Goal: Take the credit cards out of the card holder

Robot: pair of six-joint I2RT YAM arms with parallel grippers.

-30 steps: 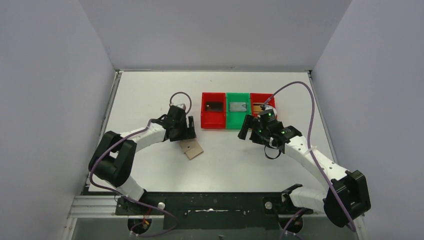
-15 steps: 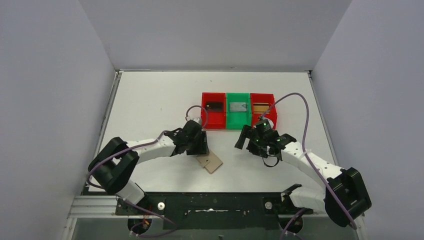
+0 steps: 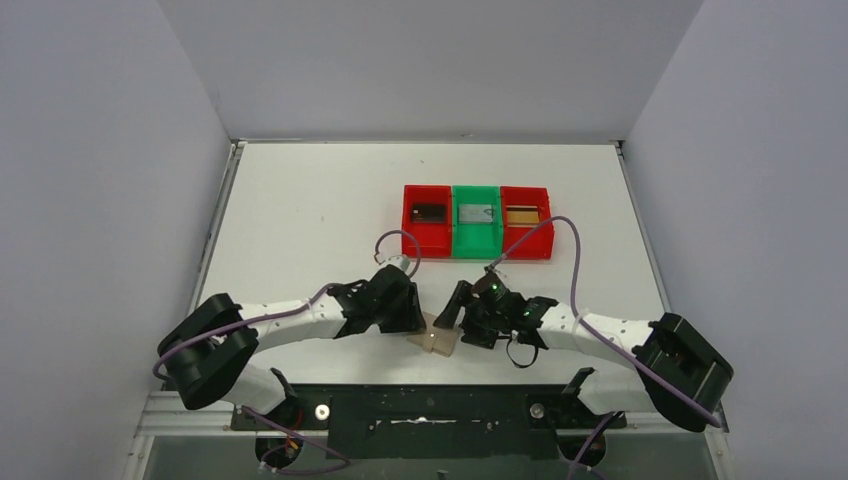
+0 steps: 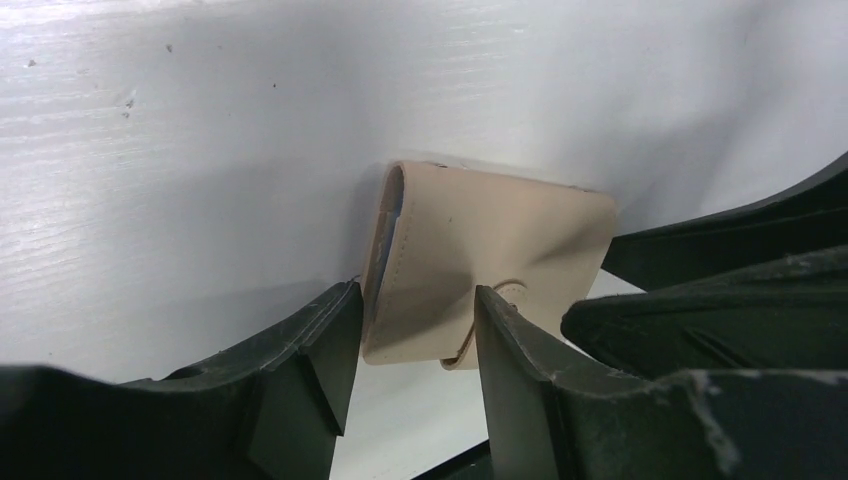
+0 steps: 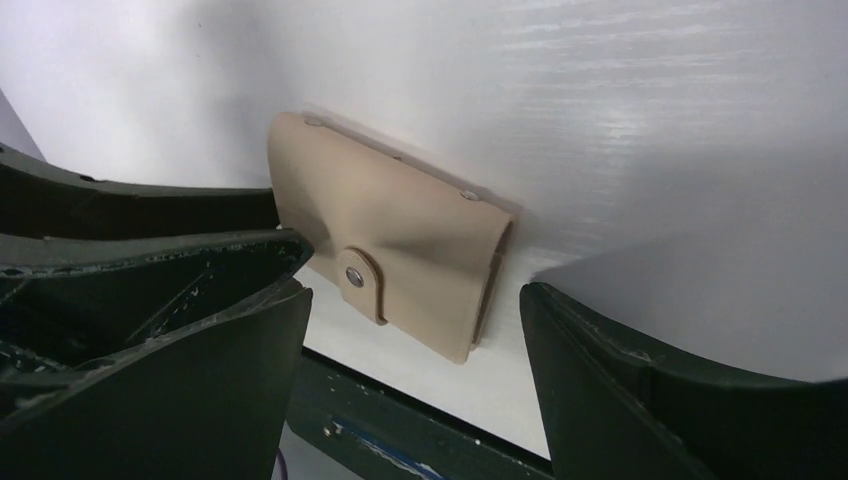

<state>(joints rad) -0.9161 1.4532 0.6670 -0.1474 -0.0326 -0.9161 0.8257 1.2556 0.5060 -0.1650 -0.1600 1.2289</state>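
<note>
The left fingers (image 4: 310,370) are closing on 1 end of the card holder (image 4: 490,240), still apart over its tan cover. The right fingers (image 5: 640,390) stand spread wide around the opposite end, 1 of them well clear of the fold, gripping nothing. The card holder lies closed, its snap tab (image 5: 358,278) fastened, at the near edge of the worktop (image 3: 300,220), between the 2 arms. No credit cards show; only a pale blue sliver peeps from its open side in the left wrist view.

The step in hand looks like unfastening it. The left pinch should be firm and low so the card holder cannot slide off the edge. Then 1 right finger can go under the snap tab and peel it away from the stud, rather than squeezing the whole body. Well beyond, 3 trays (image 3: 412,248) sit in a row.
</note>
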